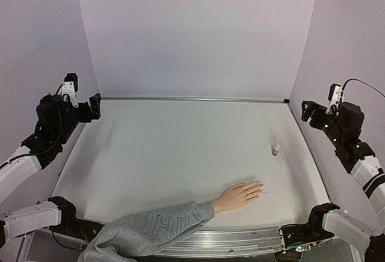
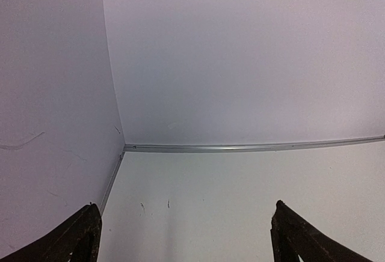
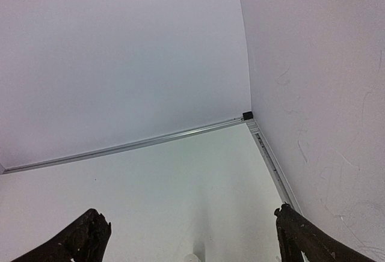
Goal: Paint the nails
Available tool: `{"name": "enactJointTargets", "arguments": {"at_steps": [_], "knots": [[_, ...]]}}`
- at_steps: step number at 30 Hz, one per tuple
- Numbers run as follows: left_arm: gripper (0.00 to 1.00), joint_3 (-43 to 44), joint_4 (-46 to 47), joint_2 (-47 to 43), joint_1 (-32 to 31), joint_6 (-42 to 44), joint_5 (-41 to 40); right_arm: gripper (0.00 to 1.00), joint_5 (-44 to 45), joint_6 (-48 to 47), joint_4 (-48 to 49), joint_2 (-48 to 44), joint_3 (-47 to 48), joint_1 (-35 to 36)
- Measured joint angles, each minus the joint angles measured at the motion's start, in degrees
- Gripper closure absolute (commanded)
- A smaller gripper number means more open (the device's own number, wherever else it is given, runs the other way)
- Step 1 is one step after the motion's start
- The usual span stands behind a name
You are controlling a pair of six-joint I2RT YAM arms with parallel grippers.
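Observation:
A flesh-coloured mannequin hand (image 1: 239, 194) in a grey sweatshirt sleeve (image 1: 150, 232) lies palm down at the table's near edge, fingers pointing right. Its tiny pale nails (image 1: 260, 185) show at the fingertips. A small whitish bottle (image 1: 275, 148) stands upright behind the hand, right of centre; its top just shows in the right wrist view (image 3: 191, 257). My left gripper (image 1: 95, 107) is raised at the far left, open and empty. My right gripper (image 1: 308, 110) is raised at the far right, open and empty. Both are far from the hand.
A metal rail (image 1: 192, 99) runs along the table's back edge below the pale back wall. Side walls close in left and right. In the wrist views, the rail (image 2: 252, 147) and the back corners show beyond the spread fingers.

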Motion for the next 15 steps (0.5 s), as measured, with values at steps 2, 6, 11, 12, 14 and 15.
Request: {"name": "enactJointTargets", "arguments": {"at_steps": [2, 6, 11, 12, 14, 15], "knots": [[0.0, 0.0, -0.61, -0.11, 0.0, 0.2, -0.13, 0.02, 0.11, -0.02, -0.37, 1.11, 0.35, 0.0], [0.0, 0.0, -1.18, -0.11, 0.0, 1.38, -1.84, 0.02, 1.22, -0.04, -1.03, 2.95, 0.9, 0.0], [0.0, 0.0, -1.38, -0.11, 0.0, 2.84, -3.06, 0.02, 1.9, -0.07, -1.31, 3.06, 1.09, 0.0], [0.0, 0.0, -1.53, -0.11, 0.02, 2.93, -3.13, 0.02, 1.95, -0.07, -1.31, 3.13, 1.2, 0.0], [0.0, 0.0, -1.55, -0.11, 0.07, 2.97, -3.17, 0.02, 1.95, -0.07, -1.33, 3.21, 1.25, 0.0], [0.0, 0.0, -1.55, -0.11, 0.07, 2.97, -3.17, 0.02, 1.95, -0.07, -1.42, 3.21, 1.25, 0.0]]}}
